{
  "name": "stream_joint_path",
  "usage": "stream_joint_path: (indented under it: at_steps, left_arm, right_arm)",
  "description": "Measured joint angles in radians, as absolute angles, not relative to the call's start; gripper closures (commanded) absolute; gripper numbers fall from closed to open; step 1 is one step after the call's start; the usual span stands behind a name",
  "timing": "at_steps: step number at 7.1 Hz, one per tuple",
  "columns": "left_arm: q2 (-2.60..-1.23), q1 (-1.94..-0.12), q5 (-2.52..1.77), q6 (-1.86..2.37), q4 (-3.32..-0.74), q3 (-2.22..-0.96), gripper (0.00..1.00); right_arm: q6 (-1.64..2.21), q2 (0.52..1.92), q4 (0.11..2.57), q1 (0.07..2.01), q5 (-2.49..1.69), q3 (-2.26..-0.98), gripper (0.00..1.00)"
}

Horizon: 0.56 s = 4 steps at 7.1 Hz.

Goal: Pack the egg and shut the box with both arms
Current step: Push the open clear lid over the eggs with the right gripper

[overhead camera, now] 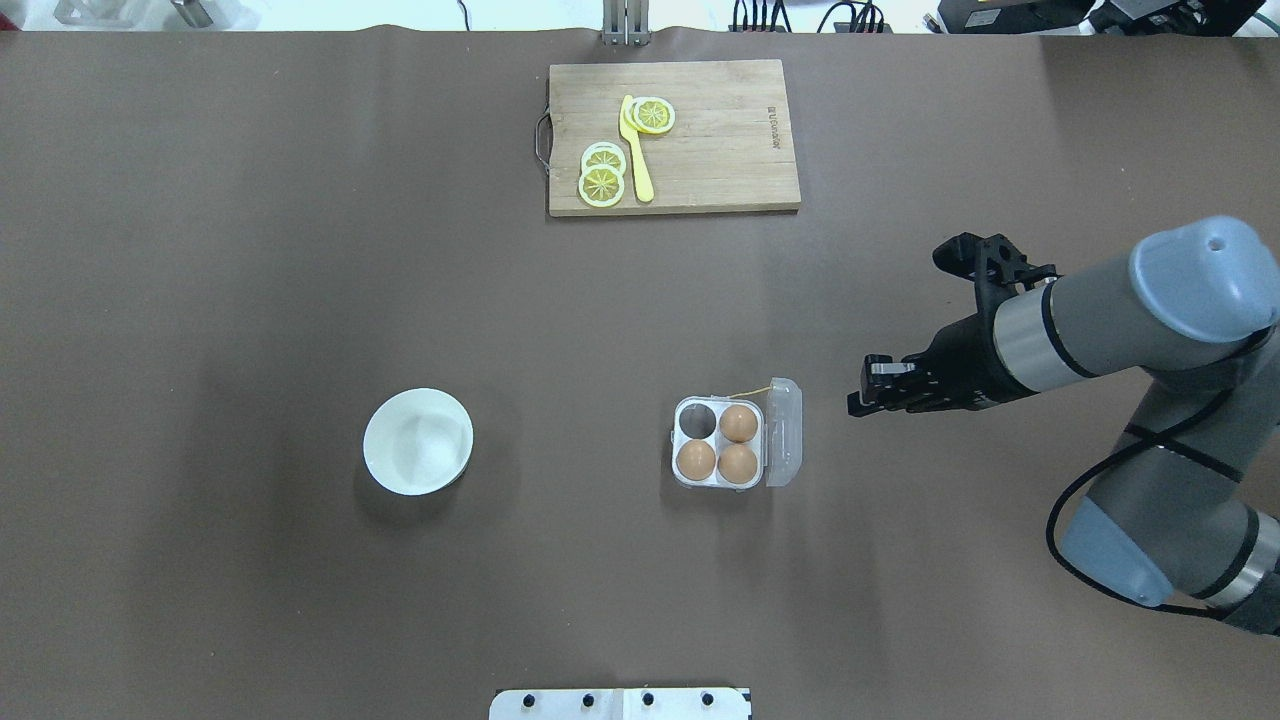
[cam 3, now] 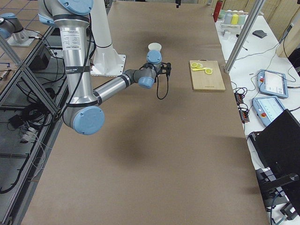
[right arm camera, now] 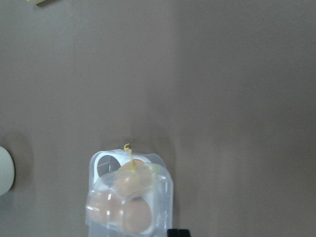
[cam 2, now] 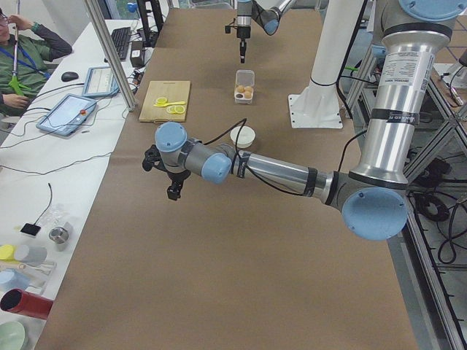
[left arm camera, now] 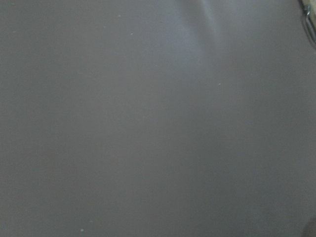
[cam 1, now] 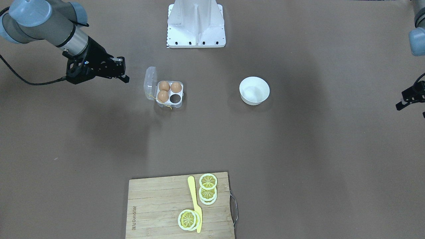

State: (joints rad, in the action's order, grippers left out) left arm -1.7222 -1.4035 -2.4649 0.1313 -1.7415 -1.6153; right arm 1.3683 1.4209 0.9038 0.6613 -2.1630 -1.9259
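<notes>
The clear box (cam 1: pixel 170 95) stands mid-table with its lid (cam 1: pixel 149 82) open and upright. Three brown eggs (cam 1: pixel 164 86) fill three cups and one cup (cam 1: pixel 176 98) is empty. The box also shows from overhead (overhead camera: pixel 720 442) and, low down, in the right wrist view (right arm camera: pixel 129 197). My right gripper (cam 1: pixel 125 74) hovers beside the lid's outer side, apart from it, and looks shut and empty (overhead camera: pixel 858 398). My left gripper (cam 1: pixel 411 111) hangs far off at the table's other end, open and empty.
A round white bowl (cam 1: pixel 254 90) stands empty beside the box. A wooden cutting board (cam 1: pixel 156 205) with lemon slices (cam 1: pixel 208 181) and a yellow knife (cam 1: pixel 194 199) lies at the far edge. The white stand (cam 1: pixel 196 23) is at the robot's side.
</notes>
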Motion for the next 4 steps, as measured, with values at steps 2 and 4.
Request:
stream_joint_path:
  at_steps: [2, 4]
  left_arm:
    - [-1.727, -1.457, -2.460, 0.014, -1.680, -1.549, 0.03]
    - [-1.731, -1.477, -2.460, -0.023, -1.671, -1.522, 0.03]
  right_arm:
    - [1.415, 1.372, 0.907, 0.567, -2.062, -1.923, 1.00]
    - [1.454, 1.310, 0.914, 0.488, -1.973, -1.909, 1.00]
